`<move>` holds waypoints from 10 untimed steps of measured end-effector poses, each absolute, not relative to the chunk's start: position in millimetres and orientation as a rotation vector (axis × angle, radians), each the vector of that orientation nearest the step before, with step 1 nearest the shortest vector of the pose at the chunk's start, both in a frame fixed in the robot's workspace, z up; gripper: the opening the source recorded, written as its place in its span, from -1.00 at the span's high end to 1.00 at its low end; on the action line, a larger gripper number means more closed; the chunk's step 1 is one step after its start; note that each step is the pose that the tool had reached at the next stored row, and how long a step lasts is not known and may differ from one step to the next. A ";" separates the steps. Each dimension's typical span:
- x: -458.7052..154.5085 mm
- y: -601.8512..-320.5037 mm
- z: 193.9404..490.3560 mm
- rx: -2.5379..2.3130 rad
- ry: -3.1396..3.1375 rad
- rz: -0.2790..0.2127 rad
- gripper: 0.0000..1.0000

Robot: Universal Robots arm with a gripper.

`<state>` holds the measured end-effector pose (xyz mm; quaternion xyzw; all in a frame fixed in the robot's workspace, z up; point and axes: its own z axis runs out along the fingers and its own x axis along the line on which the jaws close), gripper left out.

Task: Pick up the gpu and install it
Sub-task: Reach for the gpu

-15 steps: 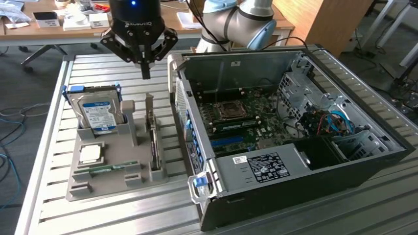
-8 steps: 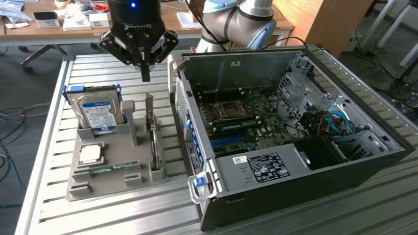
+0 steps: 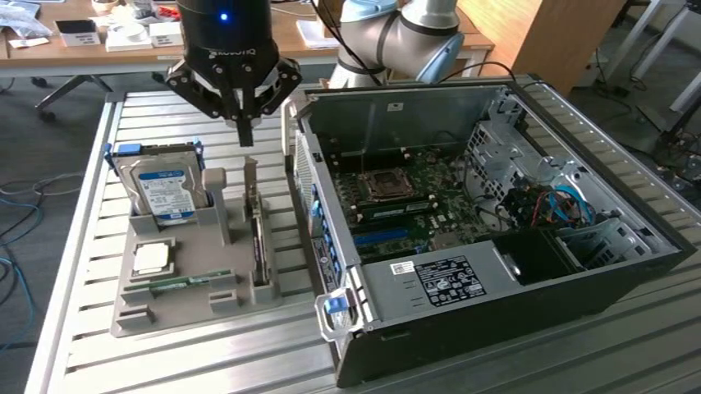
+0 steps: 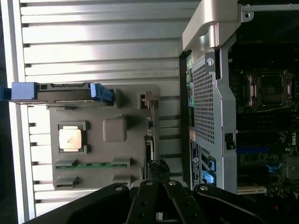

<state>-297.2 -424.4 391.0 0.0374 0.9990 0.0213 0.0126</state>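
Tool (image 3: 243,131), shut & empty, hangs above the gpu (image 3: 256,222), stood on edge in a grey holder (image 3: 176,308) on the table (image 3: 219,355) by the open PC case (image 3: 493,328), prob. so its top edge can be gripped.

The gpu (image 3: 258,238) stands on its long edge in a slot along the exterior view's right side of the grey holder (image 3: 203,275), its silver bracket upright at the far end.
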 end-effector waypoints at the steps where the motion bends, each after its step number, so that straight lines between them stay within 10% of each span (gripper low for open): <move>1: -297.2 -426.2 391.0 0.117 3.114 0.065 0.79; 10: -297.2 -435.5 390.9 0.116 3.114 0.056 0.79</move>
